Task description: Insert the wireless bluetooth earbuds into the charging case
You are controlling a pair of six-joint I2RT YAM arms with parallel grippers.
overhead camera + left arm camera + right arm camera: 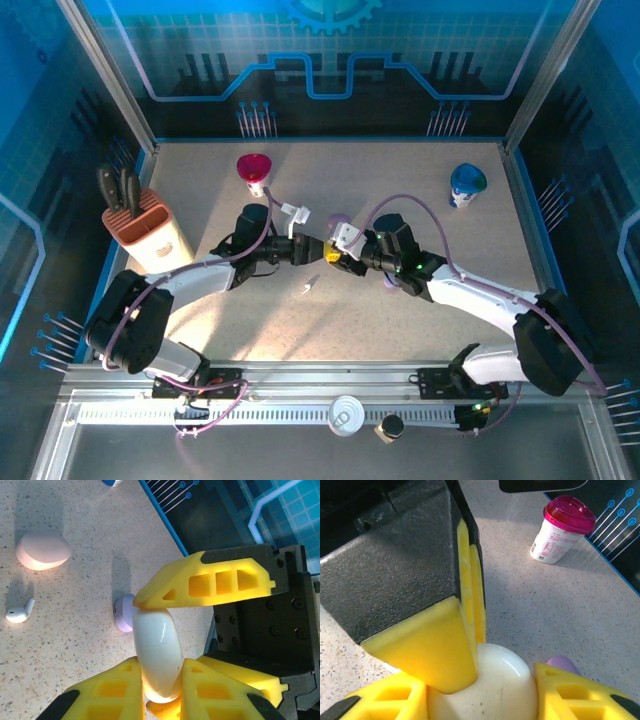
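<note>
A white oval charging case (157, 652) is held above the table between both grippers, and its lid looks closed along a thin seam. My left gripper (157, 672) is shut on its sides. My right gripper (482, 690) is shut on the same case (502, 692), and one of its fingers (210, 582) presses on the case's end. The two grippers meet at the table's middle, left gripper (303, 250) against right gripper (335, 256). One white earbud (19, 612) lies loose on the table, just in front of the grippers (310, 287).
A purple case (124, 614) lies just behind the held one (337, 222), and a pinkish case (42, 551) lies farther off. A pink-lidded cup (254, 172) stands at the back left, a blue-lidded cup (466, 185) at the back right, a knife block (145, 232) at the left.
</note>
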